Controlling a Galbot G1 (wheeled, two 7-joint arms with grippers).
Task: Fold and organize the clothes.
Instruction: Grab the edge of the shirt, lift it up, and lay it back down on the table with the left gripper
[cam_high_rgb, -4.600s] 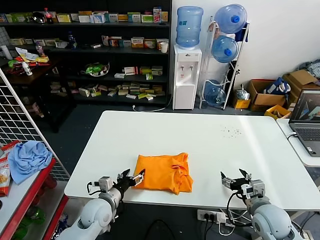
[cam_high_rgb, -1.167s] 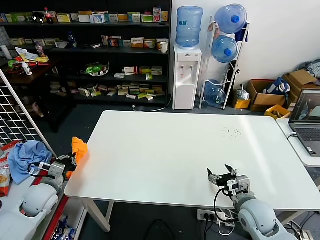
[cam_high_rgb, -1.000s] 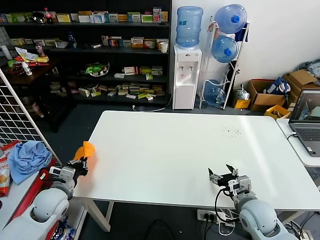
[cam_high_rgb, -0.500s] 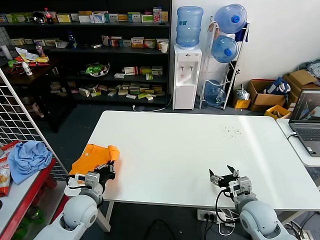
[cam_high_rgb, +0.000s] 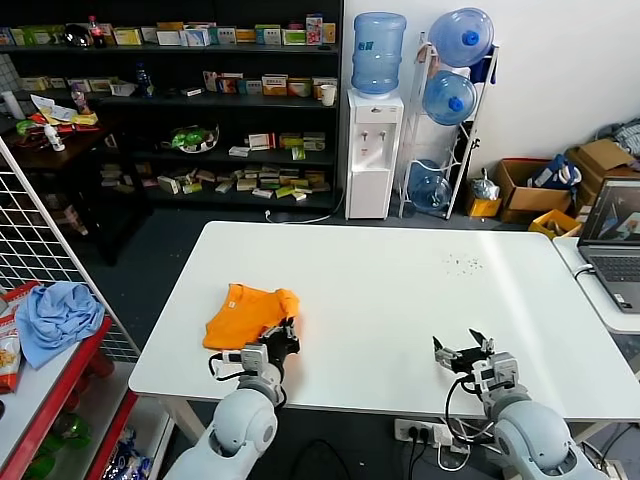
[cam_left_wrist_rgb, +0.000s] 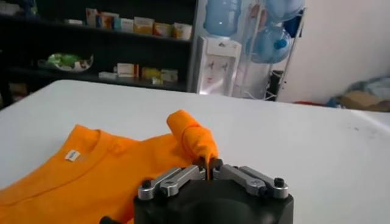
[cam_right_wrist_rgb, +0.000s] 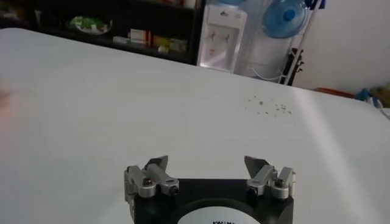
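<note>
The orange T-shirt (cam_high_rgb: 245, 313) lies mostly flat on the white table (cam_high_rgb: 400, 290) near its front left part. In the left wrist view the T-shirt (cam_left_wrist_rgb: 91, 173) spreads flat with its collar and a small white label showing, and one fold stands up. My left gripper (cam_high_rgb: 283, 335) (cam_left_wrist_rgb: 209, 163) is shut on that raised fold at the shirt's near right edge. My right gripper (cam_high_rgb: 462, 352) (cam_right_wrist_rgb: 207, 167) is open and empty, low over the table's front right part.
A light blue cloth (cam_high_rgb: 55, 315) lies on a red shelf to the left, beside a wire rack (cam_high_rgb: 40, 250). A laptop (cam_high_rgb: 612, 240) sits on a side table at the right. Shelves and a water dispenser (cam_high_rgb: 373, 150) stand behind the table.
My left arm swung from beside the table's left edge back over the table, carrying the orange T-shirt rightward. My right gripper shifted slightly right.
</note>
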